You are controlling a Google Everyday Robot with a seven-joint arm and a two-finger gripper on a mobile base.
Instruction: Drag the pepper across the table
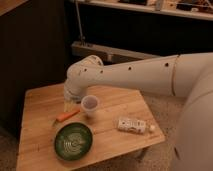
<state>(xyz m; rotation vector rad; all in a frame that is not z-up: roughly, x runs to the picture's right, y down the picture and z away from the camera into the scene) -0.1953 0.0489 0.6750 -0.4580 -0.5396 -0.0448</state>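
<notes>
Right, the claw (68,104) hangs off the bent wrist over the left-middle of the tabletop (44,102), pointing down. Its fingers stand spread apart with nothing between them. I read it as hovering well above the wood rather than pressing on it, though the wrist housing hides much of it from me.

The pepper (66,116) lies flat just in front of the claw, on the side nearer the camera. Its orange body slants up toward the right and its thin end points right. The two look close together, but I cannot tell whether they touch. As I judge it, the claw is empty and wide because the drag has not begun. It needs to come down around or against the pepper before any sideways pull will move it.

The white cup (90,105) stands upright just to the right of the claw and near the pepper's thin end — close enough that a careless sweep that way could tip it. The green bowl (56,143) sits below the pepper, near the front edge. The small bottle (132,125) lies on its side well to the right. The arm (135,75) reaches in from the right, above all of these, so the bare wood to the left looks like the easiest path for the drag.
</notes>
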